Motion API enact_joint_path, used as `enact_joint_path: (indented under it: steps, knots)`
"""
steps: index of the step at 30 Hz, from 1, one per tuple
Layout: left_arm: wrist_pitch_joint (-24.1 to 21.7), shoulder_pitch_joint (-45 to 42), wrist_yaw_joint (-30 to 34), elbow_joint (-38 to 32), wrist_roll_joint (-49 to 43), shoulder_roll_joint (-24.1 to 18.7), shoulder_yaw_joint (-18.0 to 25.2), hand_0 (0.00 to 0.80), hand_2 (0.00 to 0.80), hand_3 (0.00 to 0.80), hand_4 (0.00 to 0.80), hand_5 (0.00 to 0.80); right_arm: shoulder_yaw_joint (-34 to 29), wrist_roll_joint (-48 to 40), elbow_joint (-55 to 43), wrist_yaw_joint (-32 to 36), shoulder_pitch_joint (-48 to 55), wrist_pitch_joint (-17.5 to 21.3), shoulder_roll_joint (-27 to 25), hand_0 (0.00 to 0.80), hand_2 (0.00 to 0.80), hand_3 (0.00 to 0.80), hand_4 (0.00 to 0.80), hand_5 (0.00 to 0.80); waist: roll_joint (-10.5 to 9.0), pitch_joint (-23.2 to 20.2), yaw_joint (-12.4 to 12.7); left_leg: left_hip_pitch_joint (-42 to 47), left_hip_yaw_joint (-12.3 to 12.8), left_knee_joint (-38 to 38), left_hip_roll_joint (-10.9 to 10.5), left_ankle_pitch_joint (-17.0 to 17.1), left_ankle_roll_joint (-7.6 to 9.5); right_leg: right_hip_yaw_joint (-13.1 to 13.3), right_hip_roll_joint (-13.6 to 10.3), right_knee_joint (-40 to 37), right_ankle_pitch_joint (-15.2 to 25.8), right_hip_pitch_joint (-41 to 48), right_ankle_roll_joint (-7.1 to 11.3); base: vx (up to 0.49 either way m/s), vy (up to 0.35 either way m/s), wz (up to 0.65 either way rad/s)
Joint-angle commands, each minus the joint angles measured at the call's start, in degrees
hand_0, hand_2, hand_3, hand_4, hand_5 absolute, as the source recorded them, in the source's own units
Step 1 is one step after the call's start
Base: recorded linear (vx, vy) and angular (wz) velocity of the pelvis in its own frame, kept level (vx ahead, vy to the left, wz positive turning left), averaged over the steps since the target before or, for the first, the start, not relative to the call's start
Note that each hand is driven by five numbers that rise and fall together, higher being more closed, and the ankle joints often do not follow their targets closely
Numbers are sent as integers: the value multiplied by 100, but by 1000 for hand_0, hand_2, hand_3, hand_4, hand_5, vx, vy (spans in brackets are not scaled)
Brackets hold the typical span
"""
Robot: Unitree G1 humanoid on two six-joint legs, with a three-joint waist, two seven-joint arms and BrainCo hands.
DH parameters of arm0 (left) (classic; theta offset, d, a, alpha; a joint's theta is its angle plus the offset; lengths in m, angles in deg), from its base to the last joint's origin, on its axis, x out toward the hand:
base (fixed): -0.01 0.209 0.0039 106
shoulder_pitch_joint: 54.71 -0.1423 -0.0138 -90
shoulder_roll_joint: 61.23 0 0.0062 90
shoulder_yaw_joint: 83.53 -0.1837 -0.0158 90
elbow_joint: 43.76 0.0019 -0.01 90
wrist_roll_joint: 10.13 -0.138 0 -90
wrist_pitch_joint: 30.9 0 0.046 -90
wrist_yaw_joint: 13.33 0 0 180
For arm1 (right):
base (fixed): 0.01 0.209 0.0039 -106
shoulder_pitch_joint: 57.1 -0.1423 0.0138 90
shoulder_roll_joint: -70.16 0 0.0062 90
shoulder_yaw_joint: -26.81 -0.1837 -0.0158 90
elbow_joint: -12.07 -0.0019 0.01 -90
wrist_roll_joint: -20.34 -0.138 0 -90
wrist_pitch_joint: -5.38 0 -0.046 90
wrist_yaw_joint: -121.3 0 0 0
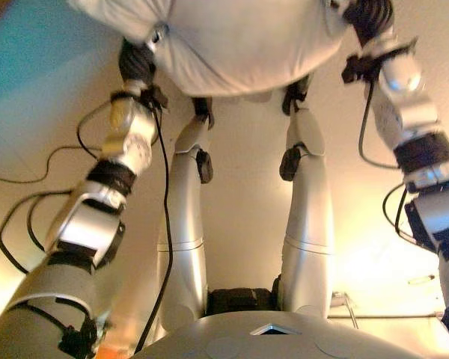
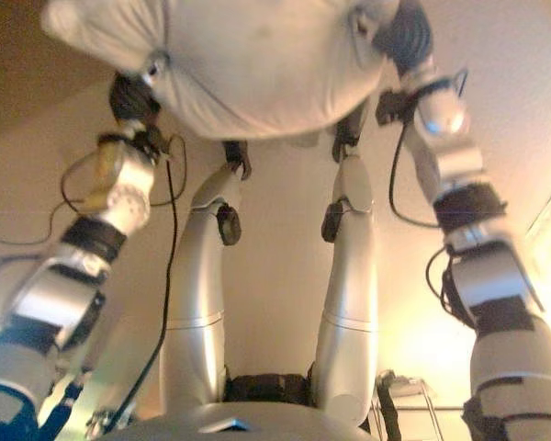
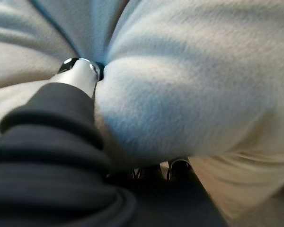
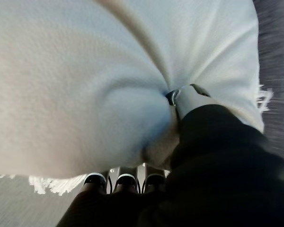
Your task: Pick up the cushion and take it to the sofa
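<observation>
The cushion (image 1: 232, 41) is held off the floor (image 1: 45, 67) between the two hands, at the top of both eye views, out in front of the robot.

On the left, the left hand (image 3: 78, 78) is clamped on the cushion's left end. In the left wrist view the thumb is seen pressed deep into the fabric, so that a dimple and radiating folds are drawn round it, while the fingers (image 3: 177, 165) are curled under the lower edge. The pinch is judged to be made this way because a soft, bulky thing offers no firm edge; a gathered fold is the only purchase to be had.

On the right, the right hand (image 4: 187, 99) is closed on the opposite end in the same manner: the thumb is sunk into the cloth, and the fingers (image 4: 125, 179) are wrapped beneath. A fringe (image 4: 49, 184) is seen along the cushion's edge there.

The cushion's long axis is laid across the robot, from left to right, roughly level, with its broad face turned up and its middle bulging between the grips. An end-to-end hold is probably chosen so that sagging or swinging is prevented during carrying. No sofa is shown in any view.
</observation>
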Motion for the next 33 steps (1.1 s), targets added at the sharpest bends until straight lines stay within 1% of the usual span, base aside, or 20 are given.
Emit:
enact_joint_path:
  steps: [1, 3, 4, 5, 6, 8, 10, 12, 14, 15, 17, 20, 22, 24, 25, 26, 29, 31, 33]
  knots:
    - [-275, -378, 574, -1412, -605, 533, 13, 800, 800, 800, 800, 800, 36, 291, -1099, -22, 604, 464, 268, 800, 800, 800, 800, 800, 334, -12, -188, 450, -427, -332, -43, 491, -454, -88, 28, 235, -176, 853, 391, -4, -145, -5]
    - [-209, -883, 586, -1734, -730, 559, 43, 800, 800, 800, 800, 800, -226, 482, -1397, -16, 1223, 531, 392, 800, 800, 800, 800, 800, 267, -12, -186, 991, -409, -414, 9, 457, -431, -167, -76, 130, -141, 1331, 411, 19, -150, -1]
    - [-117, -1224, 671, -1933, -699, 582, 122, 800, 800, 800, 800, 800, -403, 634, -1584, -8, 1630, 544, 512, 800, 800, 800, 800, 800, 226, -12, -171, 1426, -362, -510, 28, 431, -392, -277, -149, 52, -137, 1719, 421, 38, -110, 1]
    - [-61, -1369, 708, -2021, -708, 602, 161, 800, 800, 800, 800, 800, -470, 675, -1668, 3, 1801, 544, 559, 800, 800, 800, 800, 800, 205, -12, -161, 1636, -340, -569, 31, 422, -373, -330, -175, 7, -143, 1913, 425, 89, -107, 4]
    - [75, -1675, 788, -2193, -778, 652, 242, 800, 800, 800, 800, 800, -605, 756, -1821, 43, 2163, 545, 658, 800, 800, 800, 800, 800, 160, -12, -136, 2107, -294, -705, 26, 400, -333, -444, -216, -94, -175, 2354, 429, 117, -93, 0]
    - [266, -2086, 929, -2412, -866, 661, 315, 800, 800, 800, 800, 800, -784, 871, -2003, 127, 2646, 549, 775, 800, 800, 800, 800, 800, 81, -12, -95, 2869, -232, -970, -36, 372, -271, -611, -240, -351, -206, 3097, 425, 140, -96, -7]
    - [446, -2304, 1030, -2540, -911, 616, 394, 800, 800, 800, 800, 800, -916, 891, -2097, 191, 2933, 504, 800, 800, 800, 800, 800, 800, 7, -13, -37, 3511, -189, -1229, -106, 354, -223, -746, -255, -612, -232, 3770, 404, 106, -69, -9]
    - [554, -2410, 1114, -2588, -831, 604, 446, 800, 800, 800, 800, 800, -996, 920, -2125, 221, 3054, 474, 813, 800, 800, 800, 800, 800, -19, -126, -2, 3848, -154, -1405, -127, 343, -193, -818, -272, -747, -268, 4094, 377, 76, -24, -23]
    - [639, -2603, 1175, -2670, -777, 585, 542, 800, 800, 800, 800, 800, -1087, 968, -2160, 283, 3227, 422, 827, 800, 800, 800, 800, 800, -2, -358, 33, 4279, -109, -1627, -137, 337, -145, -862, -260, -848, -338, 4478, 341, 72, 27, -22]
    - [640, -2652, 1172, -2704, -764, 577, 557, 800, 800, 800, 800, 800, -1106, 978, -2186, 293, 3265, 405, 836, 800, 800, 800, 800, 800, 2, -408, 39, 4379, -100, -1688, -135, 344, -139, -862, -258, -889, -347, 4576, 339, 69, 20, 3]
    - [674, -2878, 1110, -2862, -773, 583, 665, 800, 800, 800, 800, 800, -1221, 1114, -2373, 308, 3501, 414, 898, 800, 800, 800, 800, 800, -10, -686, 73, 4890, -91, -2037, -142, 397, -129, -891, -268, -1169, -359, 5101, 357, 105, -7, -1]
    - [478, -3218, 1042, -3157, -1039, 578, 859, 800, 800, 800, 800, 800, -1375, 1280, -2792, 387, 3908, 567, 1006, 800, 800, 800, 800, 800, -64, -1036, 87, 5516, -98, -2456, -105, 453, -139, -944, -246, -1548, -357, 5779, 354, 143, -33, -11]
    - [393, -3548, 999, -3519, -1313, 603, 1071, 800, 800, 800, 800, 800, -1506, 1466, -3236, 485, 4265, 700, 1161, 800, 800, 800, 800, 800, -98, -1378, 89, 6075, -76, -2780, -67, 474, -135, -991, -195, -1862, -360, 6378, 337, 228, -45, -10]
    - [262, -3780, 1063, -3777, -1490, 626, 1214, 800, 800, 800, 800, 800, -1598, 1384, -3571, 642, 4482, 857, 1242, 800, 800, 800, 800, 800, -97, -1660, 95, 6440, -33, -3014, -25, 503, -139, -1040, -156, -2112, -341, 6763, 313, 230, -17, -10]
    - [223, -3910, 1117, -3896, -1554, 651, 1276, 800, 800, 800, 800, 800, -1632, 1333, -3738, 710, 4584, 859, 1300, 800, 800, 800, 800, 800, -92, -1795, 106, 6632, -9, -3121, -4, 501, -146, -1055, -131, -2224, -348, 6967, 302, 269, -15, -7]
    - [137, -4056, 1204, -4034, -1537, 668, 1348, 800, 800, 800, 800, 800, -1682, 1332, -3943, 793, 4677, 940, 1356, 800, 800, 800, 800, 800, -95, -1961, 119, 6845, 19, -3226, 20, 487, -149, -1068, -111, -2340, -351, 7178, 290, 226, -26, -5]
    - [34, -4252, 1339, -4432, -1371, 656, 1538, 800, 800, 800, 800, 800, -1798, 1317, -4464, 910, 4744, 1098, 1296, 800, 800, 800, 800, 800, -116, -2231, 131, 7287, 97, -3485, 91, 464, -162, -1099, -86, -2581, -335, 7578, 291, 152, -40, -10]
    - [-56, -4275, 1393, -4638, -1243, 647, 1600, 800, 800, 800, 800, 800, -1834, 1302, -4716, 830, 4708, 1192, 1247, 800, 800, 800, 800, 800, -134, -2363, 130, 7495, 147, -3650, 128, 473, -174, -1095, -61, -2740, -307, 7773, 296, 80, -57, -11]
    - [-124, -4234, 1378, -4816, -1194, 639, 1632, 800, 800, 800, 800, 800, -1853, 1192, -4915, 741, 4616, 1167, 1217, 800, 800, 800, 800, 800, -140, -2479, 127, 7692, 181, -3792, 164, 472, -186, -1091, -36, -2888, -284, 7947, 294, 75, -59, -7]
